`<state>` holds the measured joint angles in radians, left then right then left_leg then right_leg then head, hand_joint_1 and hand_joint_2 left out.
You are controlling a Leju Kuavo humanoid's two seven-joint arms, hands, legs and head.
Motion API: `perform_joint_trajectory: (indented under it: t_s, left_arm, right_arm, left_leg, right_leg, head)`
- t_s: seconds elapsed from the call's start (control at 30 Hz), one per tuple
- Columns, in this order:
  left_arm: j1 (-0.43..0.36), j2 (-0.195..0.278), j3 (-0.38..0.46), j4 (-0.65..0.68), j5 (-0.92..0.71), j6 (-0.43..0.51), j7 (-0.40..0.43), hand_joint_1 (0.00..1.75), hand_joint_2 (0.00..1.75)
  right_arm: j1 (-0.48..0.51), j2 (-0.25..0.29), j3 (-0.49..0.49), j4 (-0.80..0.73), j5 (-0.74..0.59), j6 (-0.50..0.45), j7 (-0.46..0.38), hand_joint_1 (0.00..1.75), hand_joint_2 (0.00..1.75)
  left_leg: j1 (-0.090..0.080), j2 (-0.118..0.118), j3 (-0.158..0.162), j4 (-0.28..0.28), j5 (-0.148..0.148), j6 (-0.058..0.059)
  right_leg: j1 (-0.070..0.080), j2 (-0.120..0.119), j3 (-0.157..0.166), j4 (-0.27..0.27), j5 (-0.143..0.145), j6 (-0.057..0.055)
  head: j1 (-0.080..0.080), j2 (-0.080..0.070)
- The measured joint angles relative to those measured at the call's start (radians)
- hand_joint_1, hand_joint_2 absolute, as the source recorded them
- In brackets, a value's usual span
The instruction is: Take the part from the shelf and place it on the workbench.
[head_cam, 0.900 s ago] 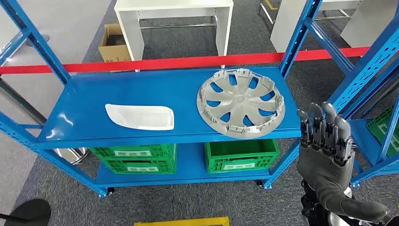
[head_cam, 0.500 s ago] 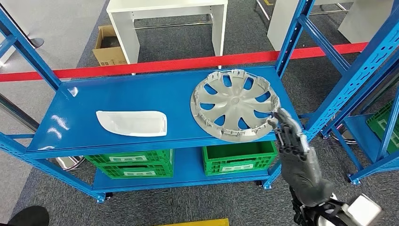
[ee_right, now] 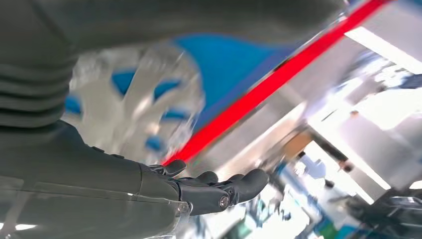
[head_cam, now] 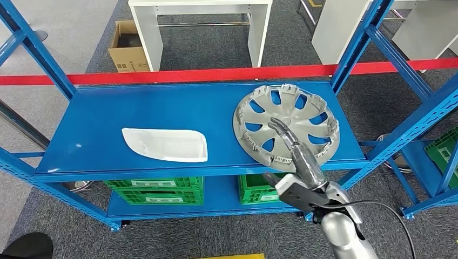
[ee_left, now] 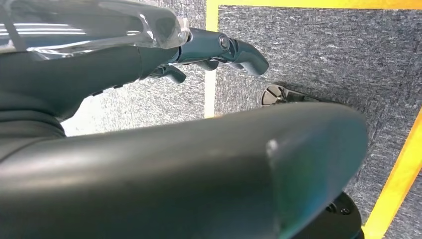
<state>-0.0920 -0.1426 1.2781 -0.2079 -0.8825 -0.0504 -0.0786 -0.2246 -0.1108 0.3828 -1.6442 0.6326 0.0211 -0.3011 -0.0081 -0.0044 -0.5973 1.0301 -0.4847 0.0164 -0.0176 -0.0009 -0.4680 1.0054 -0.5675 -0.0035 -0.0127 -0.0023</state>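
Observation:
A grey wheel cover (head_cam: 286,124) lies flat on the right half of the blue shelf (head_cam: 108,118). A white plastic tray-like part (head_cam: 164,144) lies on the left half. My right hand (head_cam: 294,148) reaches in over the shelf's front edge, fingers stretched out above the wheel cover's near rim and spokes, holding nothing. The right wrist view is blurred; it has the wheel cover (ee_right: 134,104) beyond my extended fingers (ee_right: 219,191). My left hand (ee_left: 219,50) hangs over grey carpet, fingers loosely extended and empty.
Blue rack uprights (head_cam: 356,43) frame the shelf, and a second rack (head_cam: 432,108) stands to the right. Green crates (head_cam: 156,189) sit on the lower shelf. Behind run a red barrier tape (head_cam: 216,73), a white table (head_cam: 200,21) and a cardboard box (head_cam: 127,51).
My right hand swung from beside the shelf's right end to the left and forward, and now lies over the wheel cover. The camera view shifted slightly; the parts stayed put.

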Motion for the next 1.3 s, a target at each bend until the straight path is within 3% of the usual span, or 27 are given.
perform_joint_trajectory:
  t_s: [0.17,0.5,0.73,0.9,1.3]
  left_arm:
    - [0.001,-0.001,0.000,0.000,-0.003,0.000,0.000,0.00,0.00]
    - [0.005,-0.002,0.000,0.000,-0.004,0.009,0.002,0.00,0.00]
    - [0.005,-0.002,0.000,0.000,-0.004,0.009,0.002,0.00,0.00]
    - [0.006,-0.002,0.000,0.000,-0.004,0.009,0.000,0.00,0.00]
    - [0.008,0.001,0.000,0.000,-0.022,0.006,-0.003,0.00,0.00]
  right_arm:
    - [-0.133,-0.003,0.128,0.163,0.136,-0.130,0.028,0.00,1.75]
    - [-0.238,-0.017,0.236,0.338,0.259,-0.208,0.106,0.00,1.75]
    - [-0.249,-0.024,0.256,0.369,0.271,-0.210,0.119,0.00,1.75]
    - [-0.248,-0.042,0.265,0.391,0.283,-0.199,0.179,0.00,1.75]
    - [-0.238,-0.141,0.217,0.418,0.211,-0.048,0.250,0.00,1.75]
  left_leg:
    - [0.001,0.000,0.001,0.000,0.000,0.000]
    - [0.002,-0.001,0.008,-0.006,0.001,0.000]
    - [0.002,-0.001,0.008,-0.007,0.001,0.000]
    - [0.002,-0.001,0.008,-0.007,0.001,0.000]
    - [0.002,-0.001,0.009,-0.007,0.001,0.000]
  right_leg:
    - [0.000,-0.001,0.000,-0.004,0.001,0.020]
    - [0.001,-0.002,0.004,-0.004,0.001,0.020]
    - [0.001,-0.002,0.004,-0.004,0.000,0.020]
    - [0.001,-0.002,0.004,-0.004,0.000,0.020]
    - [0.001,-0.002,0.004,-0.004,0.000,0.021]
  head:
    - [0.000,0.000]
    - [0.000,0.000]
    - [0.000,0.000]
    - [0.000,0.000]
    - [0.000,0.000]
